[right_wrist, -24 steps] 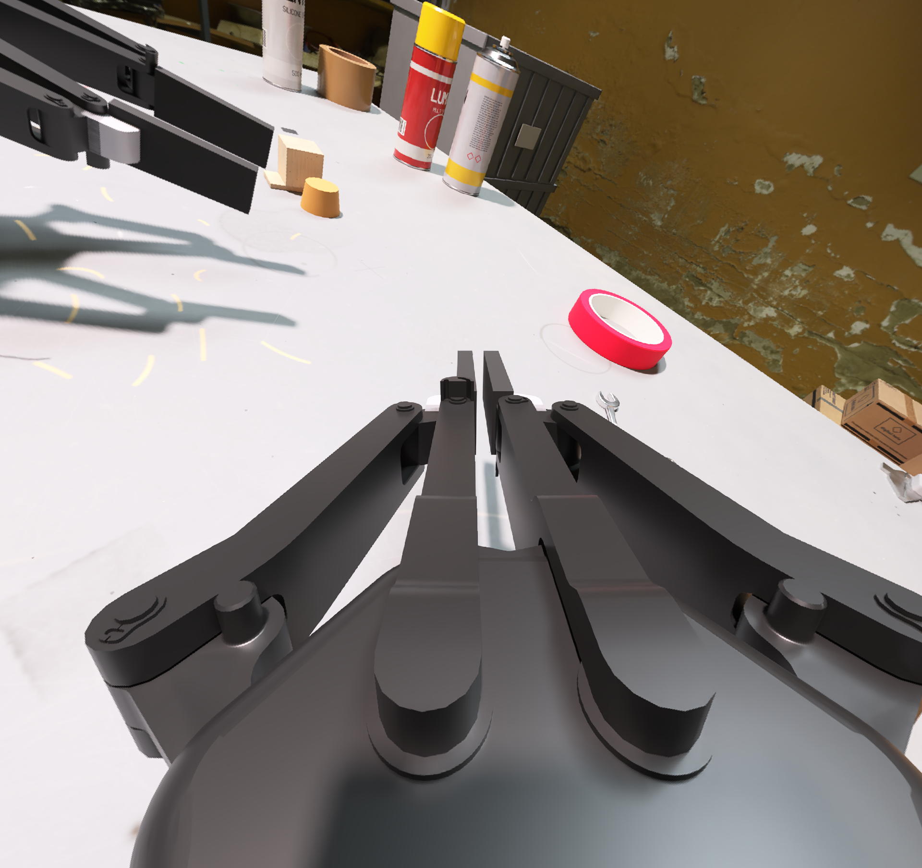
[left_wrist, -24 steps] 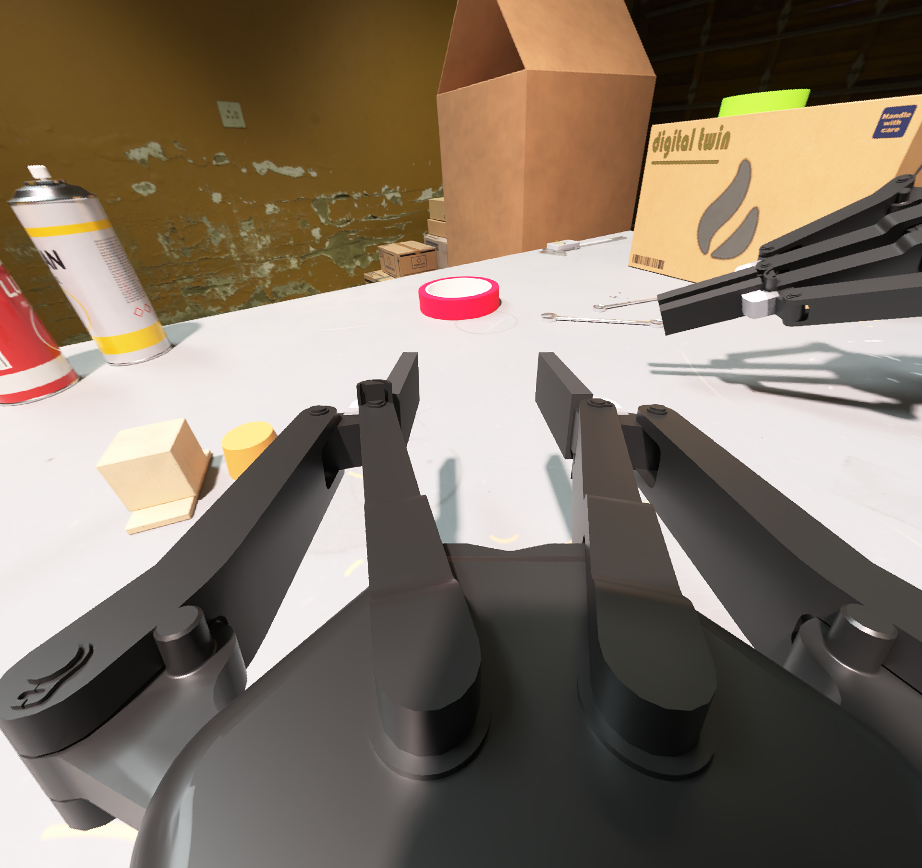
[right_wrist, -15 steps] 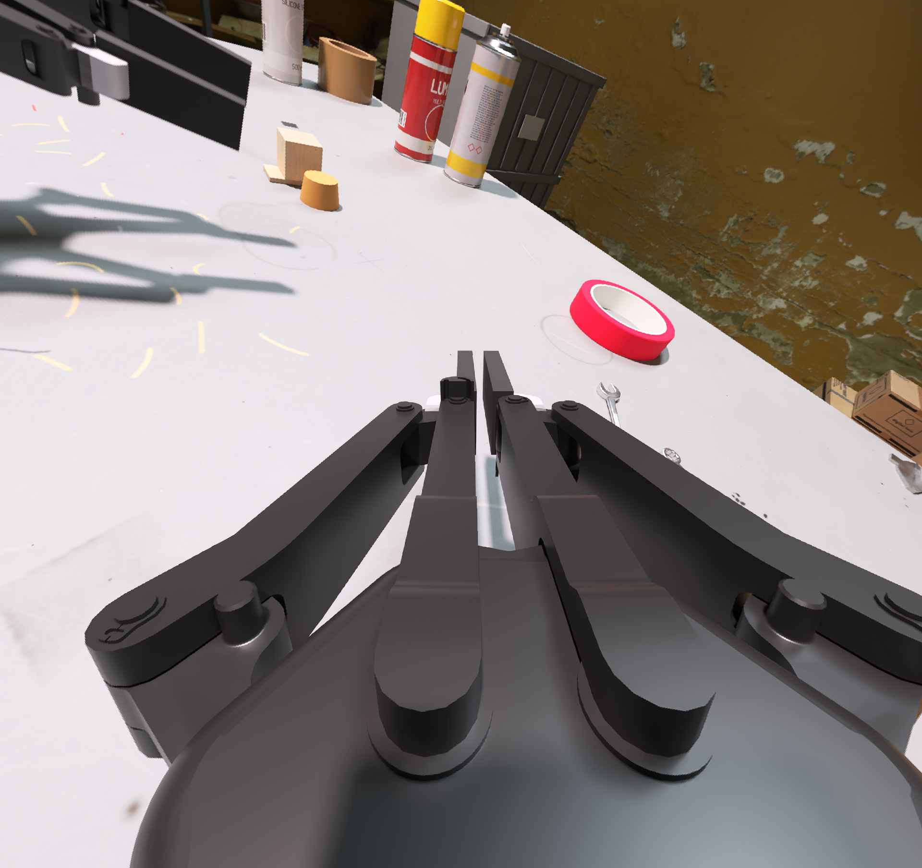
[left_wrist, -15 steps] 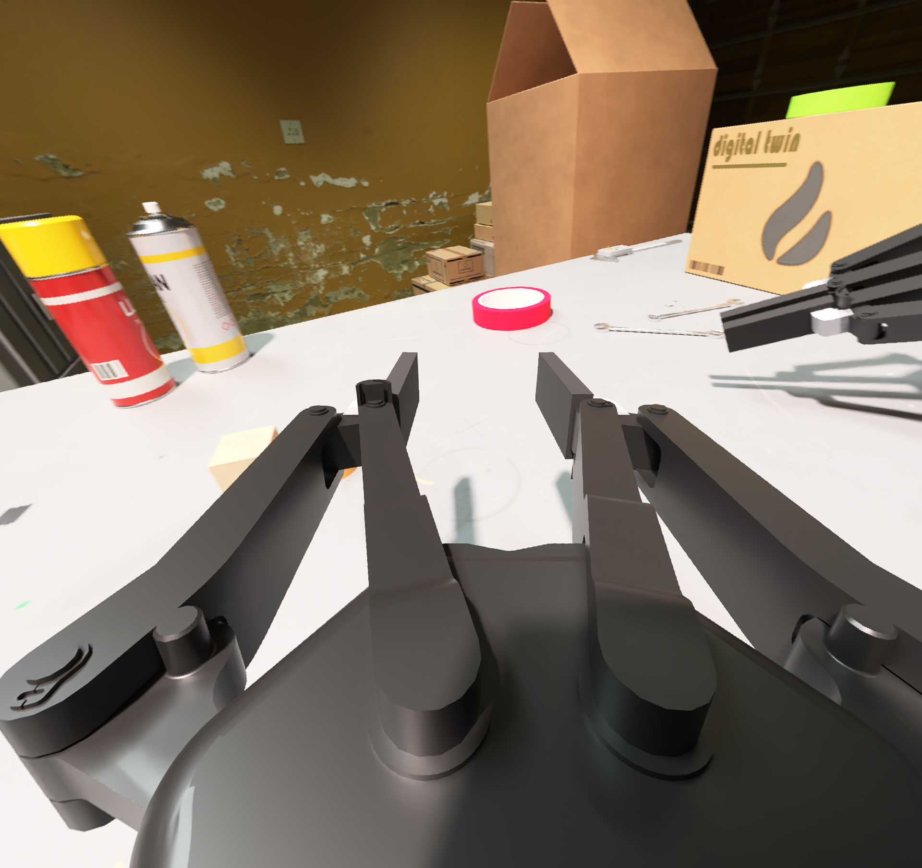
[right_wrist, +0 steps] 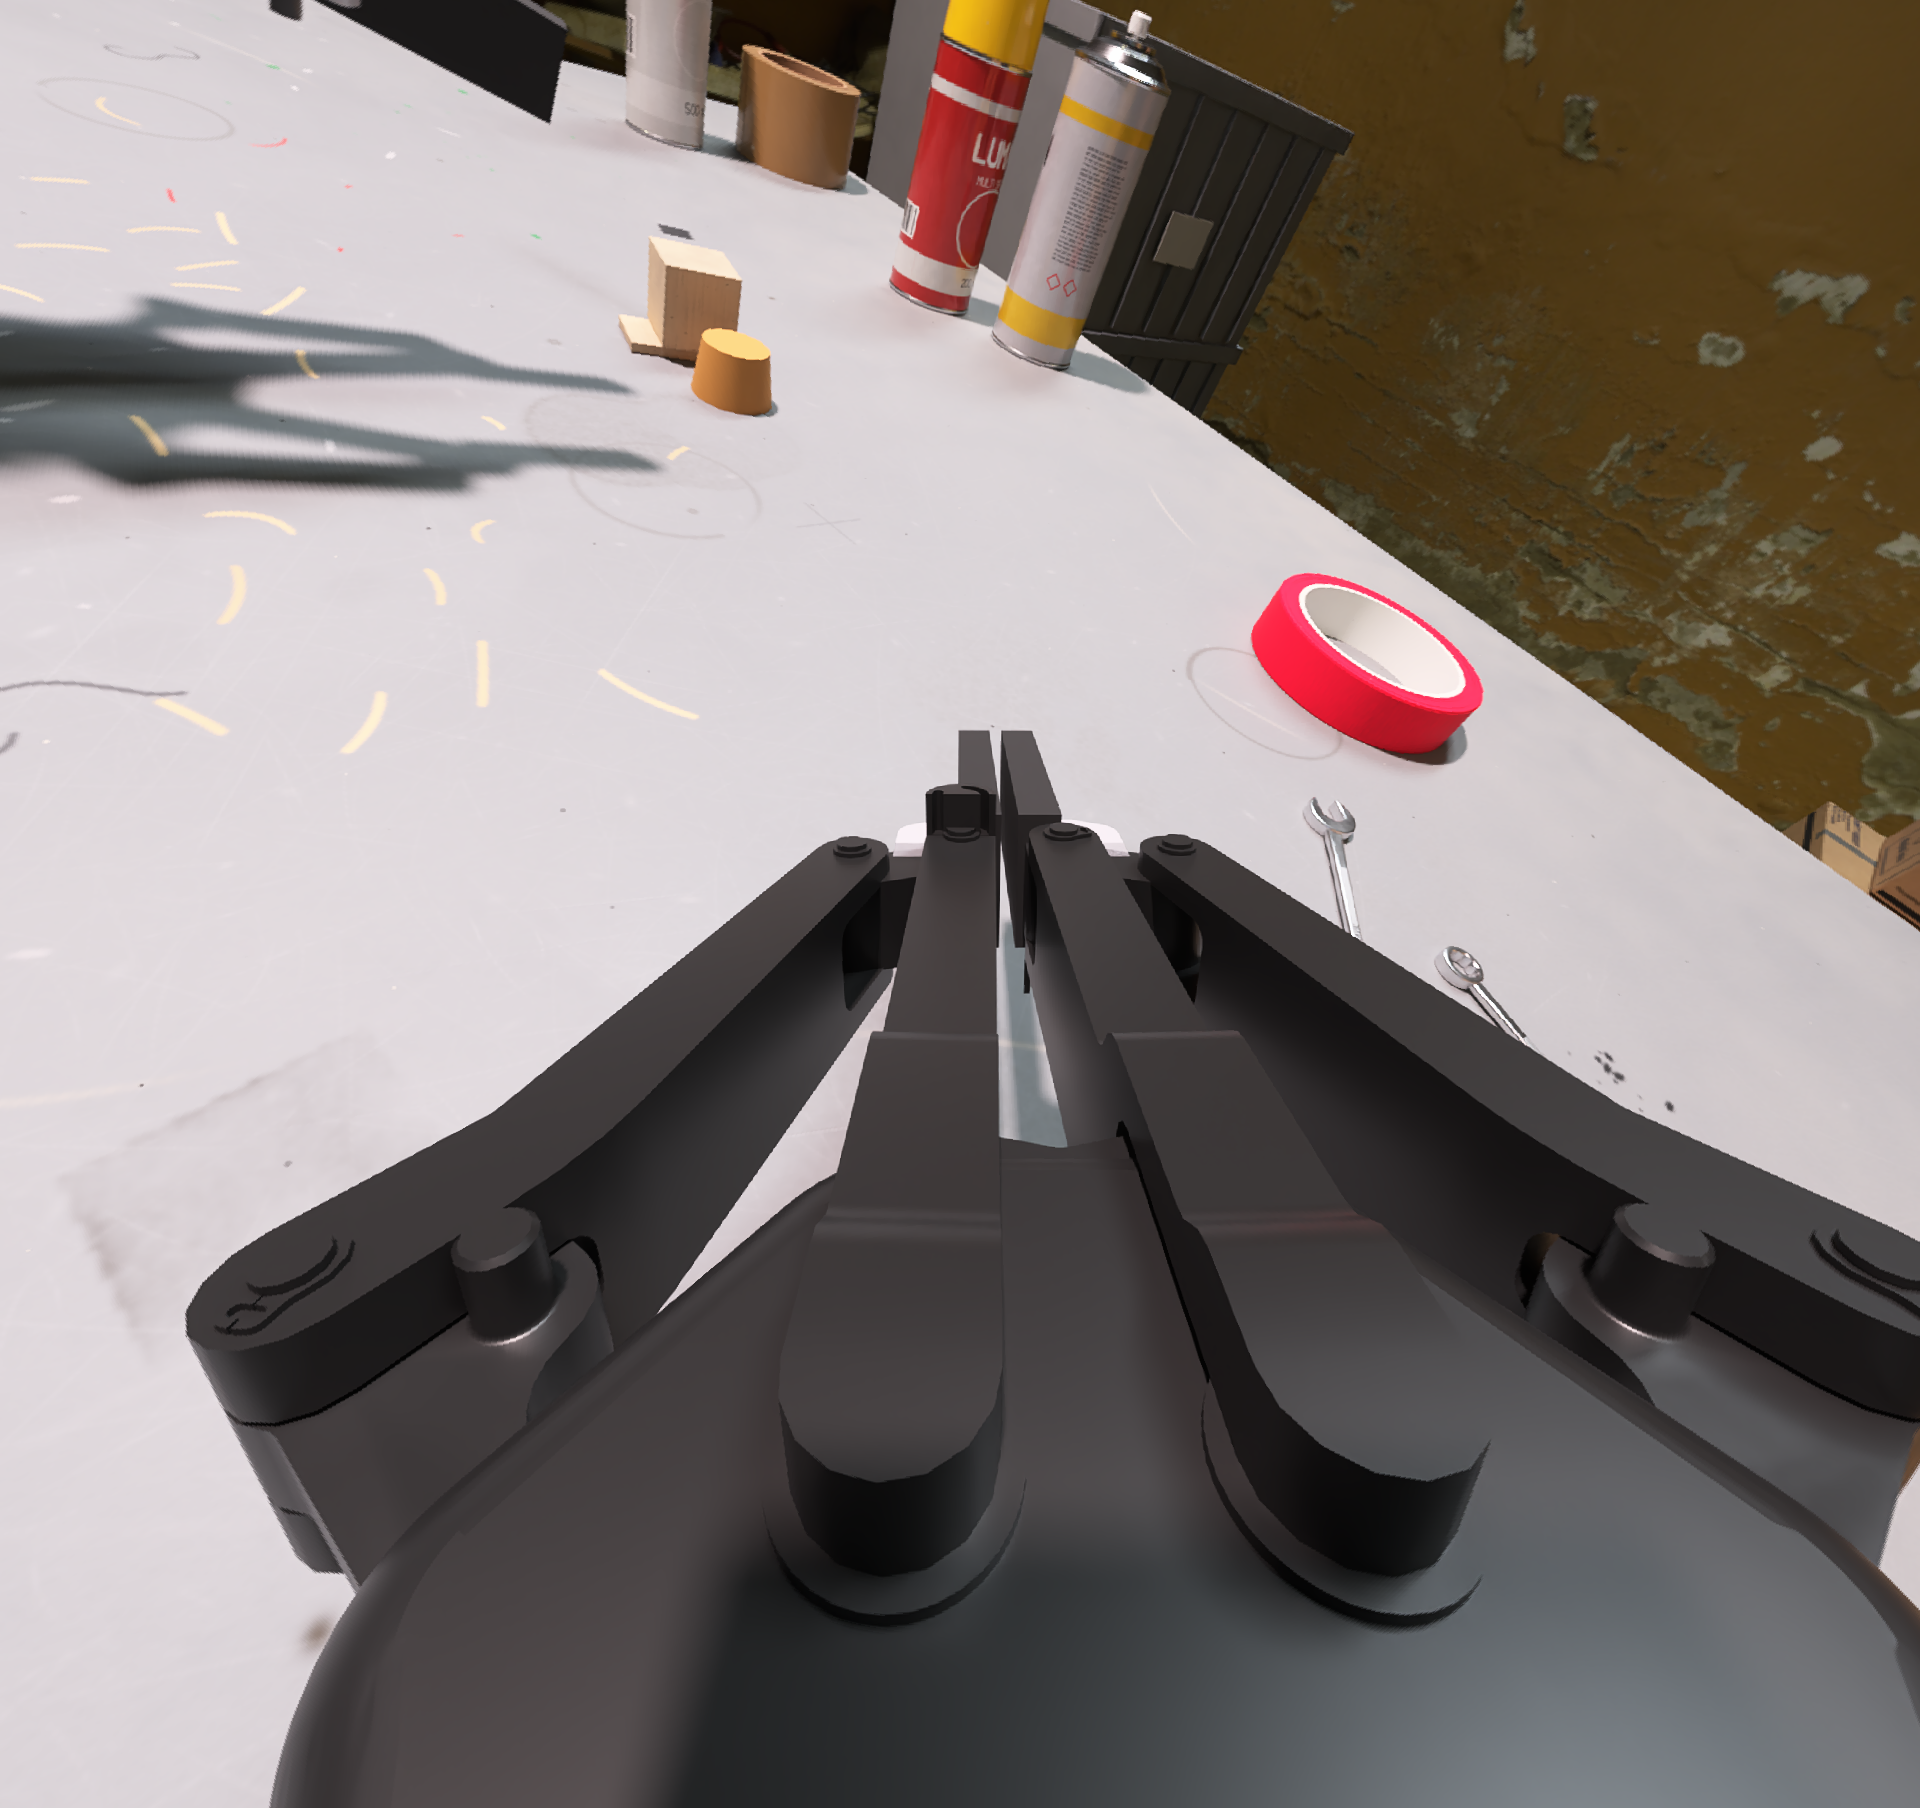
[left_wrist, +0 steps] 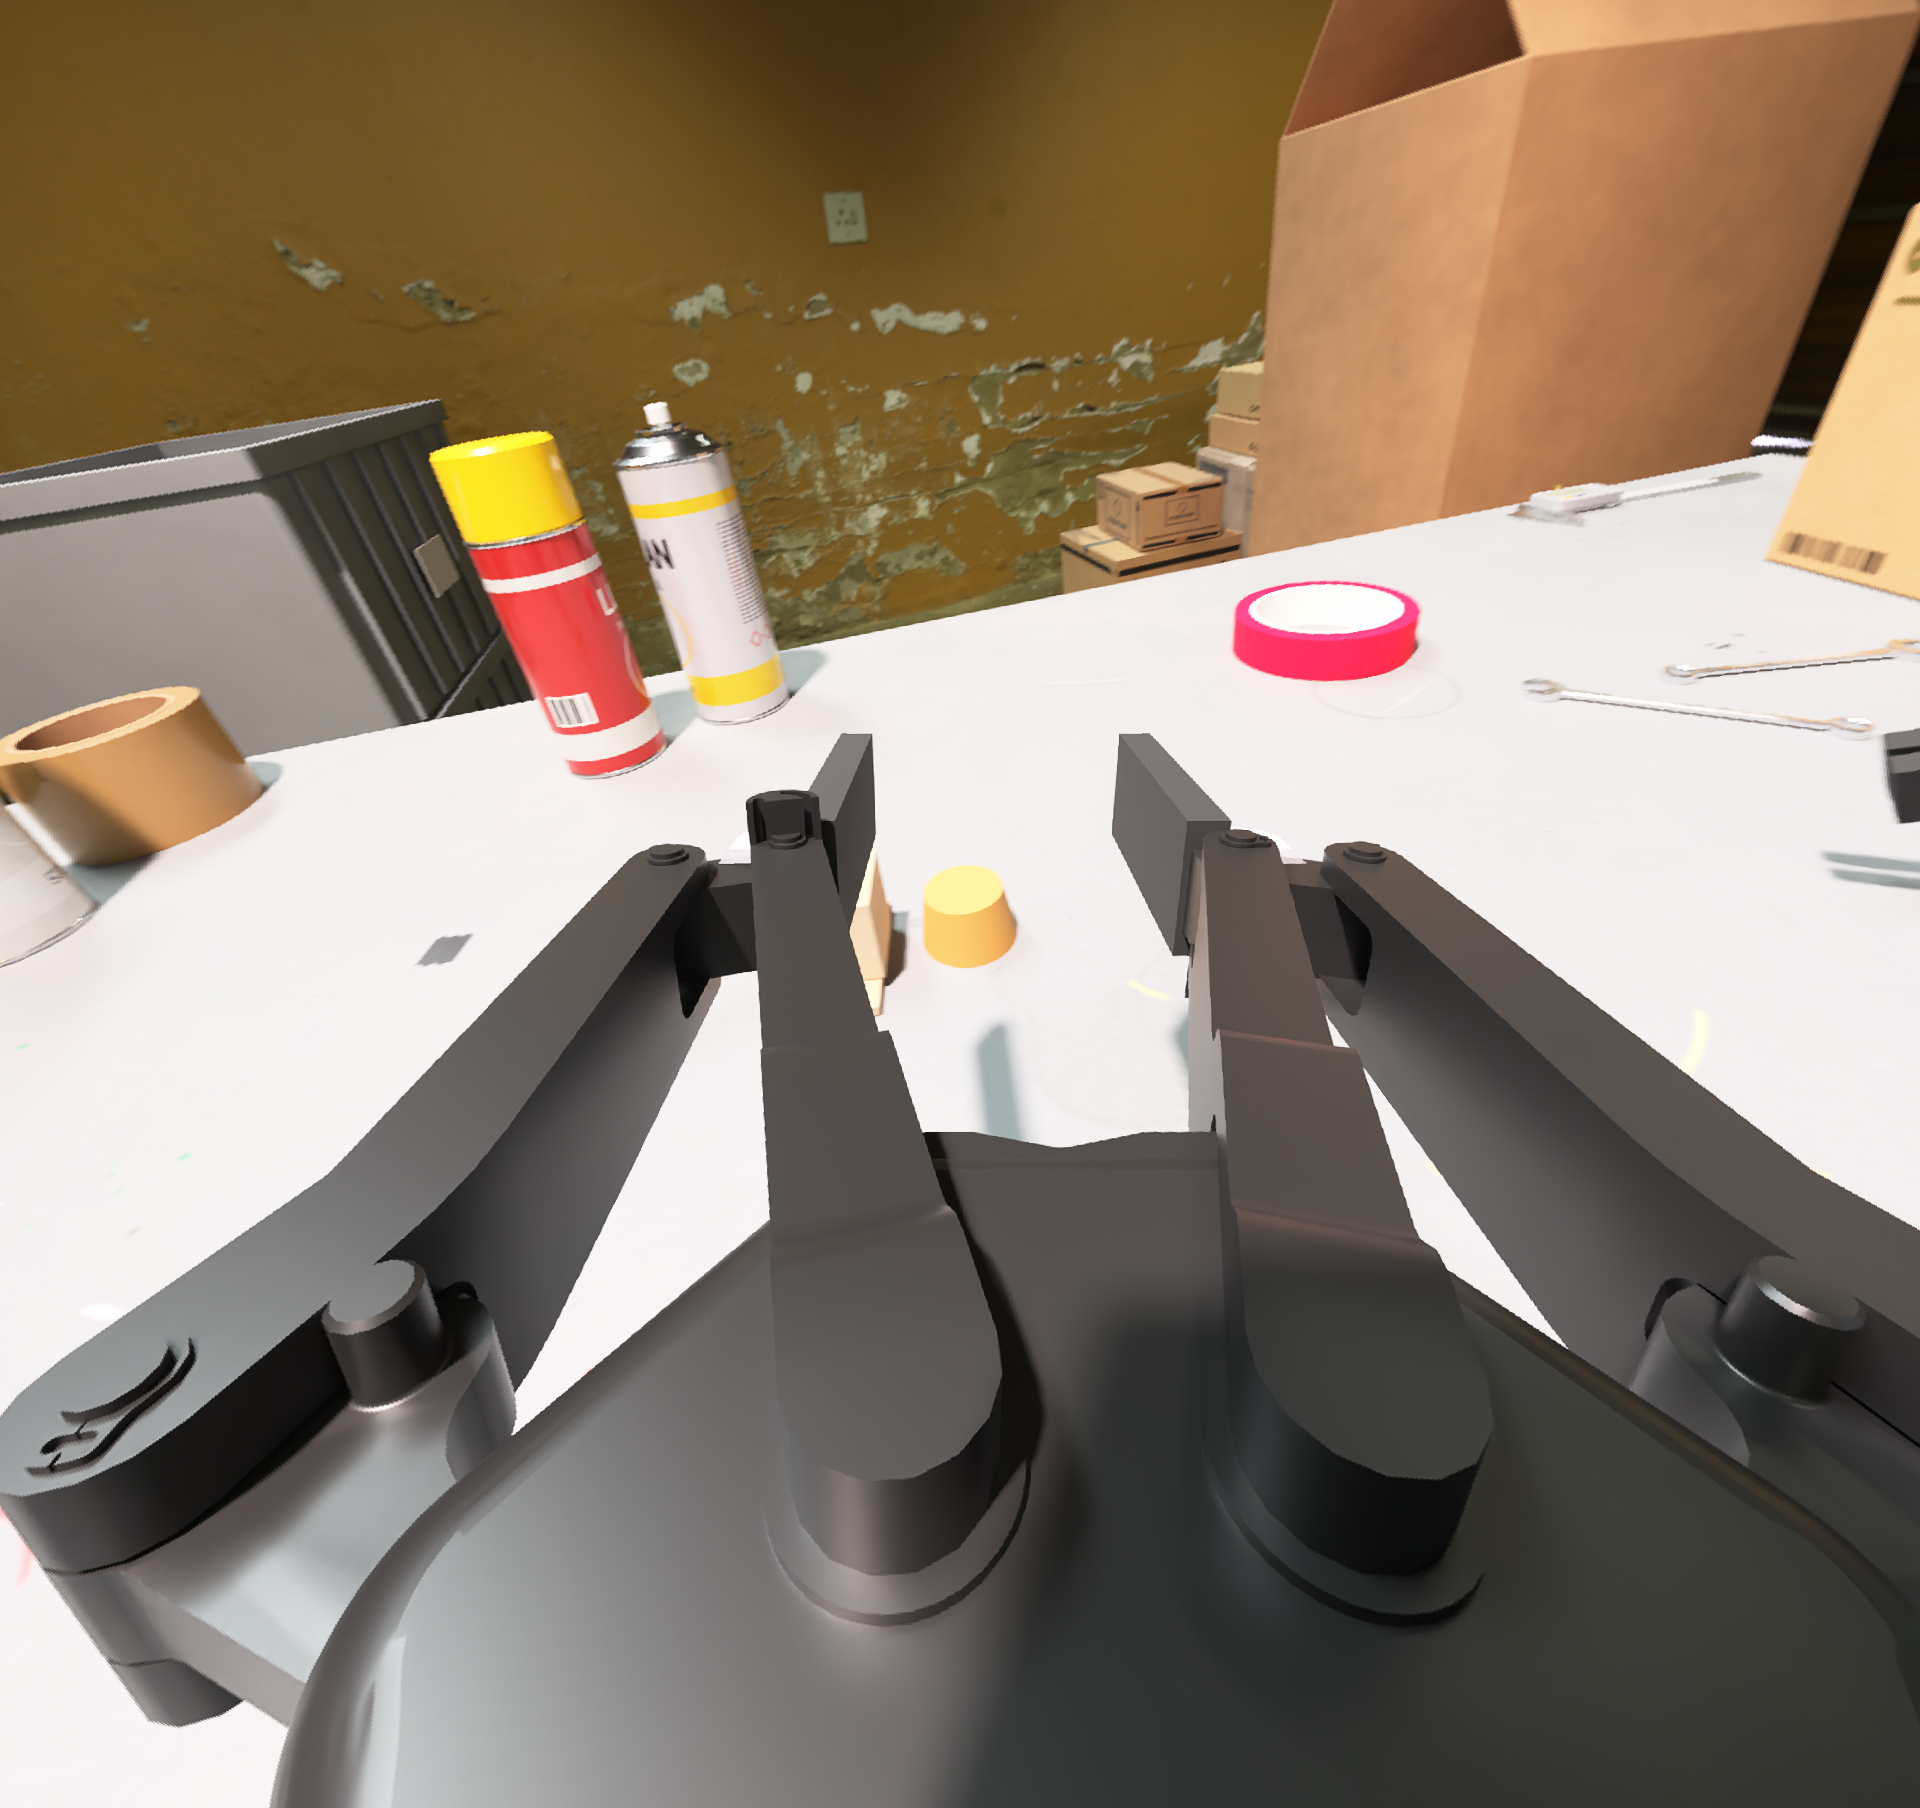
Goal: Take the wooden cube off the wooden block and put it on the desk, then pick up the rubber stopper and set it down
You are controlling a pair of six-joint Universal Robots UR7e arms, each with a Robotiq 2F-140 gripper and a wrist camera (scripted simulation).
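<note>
Left wrist view: left gripper [left_wrist: 992,802] wide open, empty, aimed just right of wooden cube [left_wrist: 871,917], likely lining up the lift; rubber stopper [left_wrist: 967,915] beside cube. Right wrist view: right gripper [right_wrist: 995,771] nearly closed, empty, parked well apart from cube [right_wrist: 692,294] on wooden block [right_wrist: 644,335], stopper [right_wrist: 732,371] just beside.

White scuffed desk [right_wrist: 935,553] under me carries: thin flat wooden block [right_wrist: 641,335], orange tapered rubber stopper [right_wrist: 732,371], pink tape roll [right_wrist: 1366,662], three spray cans [right_wrist: 1081,200], steel wrenches [right_wrist: 1335,859].
</note>
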